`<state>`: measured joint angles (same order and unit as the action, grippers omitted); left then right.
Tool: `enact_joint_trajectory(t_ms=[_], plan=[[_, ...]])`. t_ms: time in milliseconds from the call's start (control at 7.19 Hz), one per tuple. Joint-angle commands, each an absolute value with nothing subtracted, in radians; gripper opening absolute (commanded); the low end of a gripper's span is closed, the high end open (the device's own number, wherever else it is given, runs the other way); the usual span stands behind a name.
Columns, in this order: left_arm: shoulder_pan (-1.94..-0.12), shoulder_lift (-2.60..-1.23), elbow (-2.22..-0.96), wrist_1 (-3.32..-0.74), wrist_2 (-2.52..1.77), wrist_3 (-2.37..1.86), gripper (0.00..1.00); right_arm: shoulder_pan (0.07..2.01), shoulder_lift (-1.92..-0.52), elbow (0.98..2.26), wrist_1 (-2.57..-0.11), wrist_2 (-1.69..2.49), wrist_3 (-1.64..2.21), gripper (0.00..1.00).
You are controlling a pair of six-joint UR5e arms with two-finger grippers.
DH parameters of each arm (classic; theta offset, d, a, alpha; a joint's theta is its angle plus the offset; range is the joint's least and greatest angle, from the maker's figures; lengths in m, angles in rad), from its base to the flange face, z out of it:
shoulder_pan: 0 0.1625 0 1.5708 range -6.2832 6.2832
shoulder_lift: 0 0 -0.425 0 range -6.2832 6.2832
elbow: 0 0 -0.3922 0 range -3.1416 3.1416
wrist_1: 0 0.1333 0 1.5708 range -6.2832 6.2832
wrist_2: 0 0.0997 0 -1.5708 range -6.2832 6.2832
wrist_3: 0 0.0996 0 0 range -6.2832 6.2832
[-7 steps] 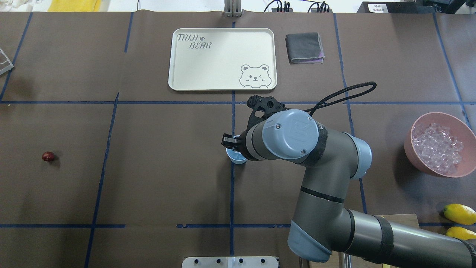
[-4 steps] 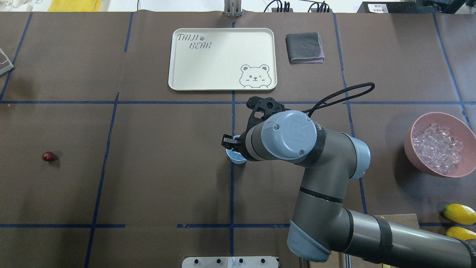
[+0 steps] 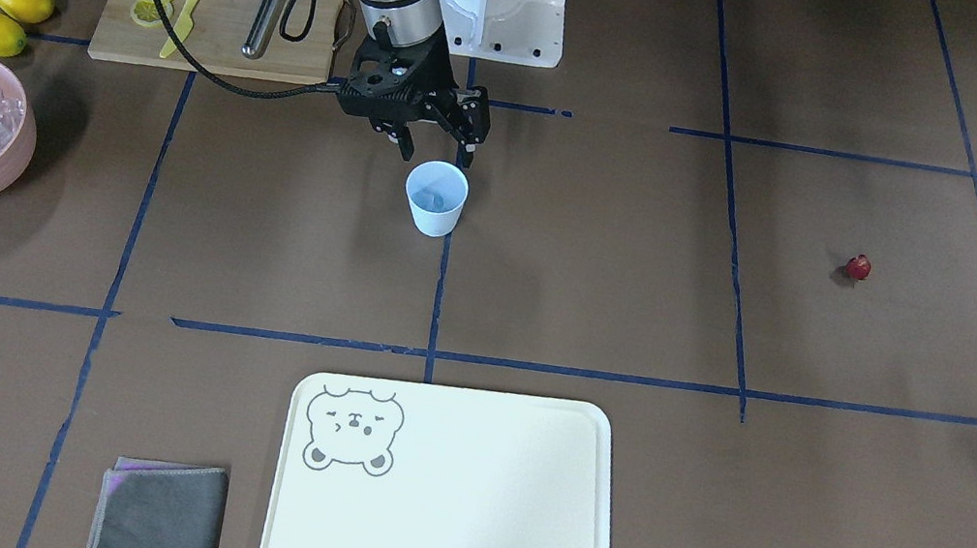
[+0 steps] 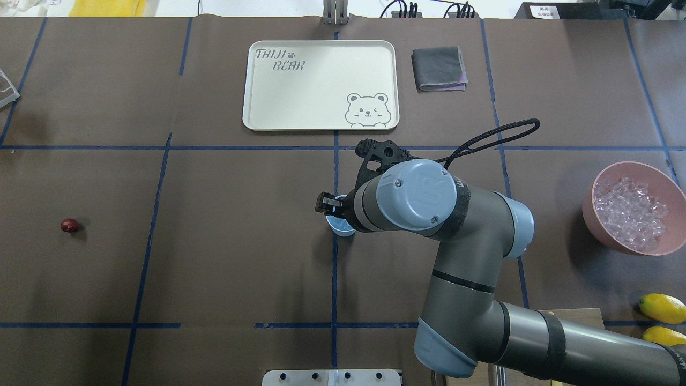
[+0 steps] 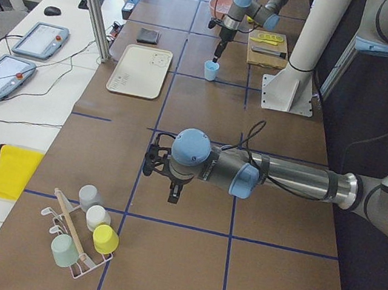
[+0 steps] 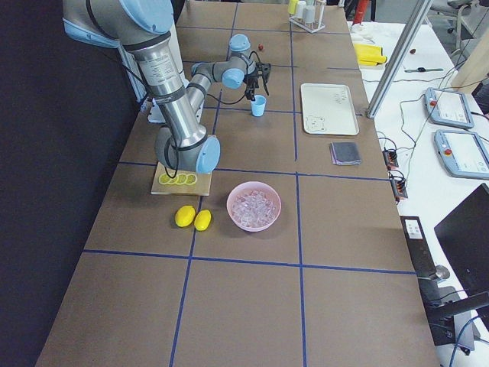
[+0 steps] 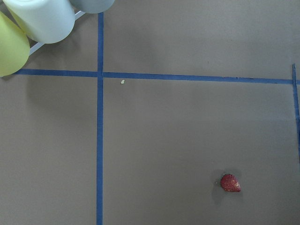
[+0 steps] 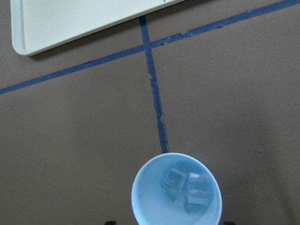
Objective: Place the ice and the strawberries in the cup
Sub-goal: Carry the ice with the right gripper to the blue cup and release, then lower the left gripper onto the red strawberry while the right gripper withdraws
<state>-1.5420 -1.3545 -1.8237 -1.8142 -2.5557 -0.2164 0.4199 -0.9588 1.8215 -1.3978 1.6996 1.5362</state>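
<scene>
A pale blue cup (image 3: 435, 197) stands upright near the middle of the desk (image 3: 600, 311); two cubes of ice (image 8: 171, 180) lie side by side at its bottom; the right gripper (image 3: 438, 148) hangs just above its rim, fingers (image 3: 471, 136) spread apart and holding nothing. The one strawberry (image 4: 69, 225) lies alone on the desk, well apart from the cup, far over on the robot's left; the left arm is judged the nearer one for it. In the left wrist view the berry sits low and to the right; its pointed end seems to aim toward that view's lower right. The left gripper (image 5: 173, 195) shows only in a side view; whether its fingers are spread or clenched cannot be told. More ice fills a pink bowl (image 4: 592, 214) at the desk's far right; from overhead the right arm hides most of the cup.
</scene>
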Motion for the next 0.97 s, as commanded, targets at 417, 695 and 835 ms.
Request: enact_joint_trajectory(t_ms=[417, 695, 835], plan=[[-1.213, -1.367, -1.842, -2.099, -2.452, -0.670, 1.00, 0.755, -1.262, 2.135, -1.456, 2.027, 1.472, 0.99], [-1.090, -1.373, -1.841, -2.114, -2.314, -0.854, 1.00, 0.938, -1.499, 2.207, -1.444, 2.195, 1.111, 0.99], [-1.009, -1.379, -1.841, -2.112, -2.242, -0.909, 1.00, 1.012, -1.562, 2.201, -1.443, 2.244, 0.965, 0.99]])
